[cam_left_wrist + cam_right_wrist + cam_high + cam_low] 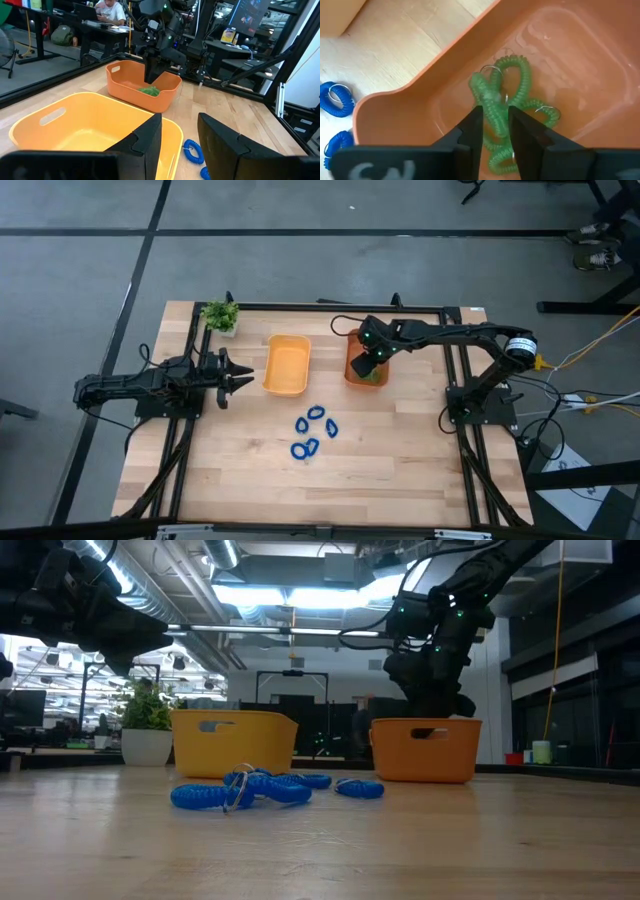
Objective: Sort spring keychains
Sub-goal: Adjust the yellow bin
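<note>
My right end effector (495,125), fingers slightly parted, is releasing green keychains (507,107) at centre frame; coils risk snagging and lifting out.

Spring keychains, as I see them

Green coils (502,100) lie tangled in the orange bin (420,75); blue coils (314,431) lie loosely clustered on the table (400,470) in front of both bins.

The floor (300,260) around the table is grey, crossed by dark seam lines. Overhead, silver ventilation ducts (190,595) run beneath bright ceiling light panels (290,590). Behind the table stand dark desks (100,32) carrying monitors (252,15) and clutter; a person (111,11) sits at one. A black stand's legs (590,295) occupy the floor on one side. Yellow and white cables (600,345) trail near it.
</note>
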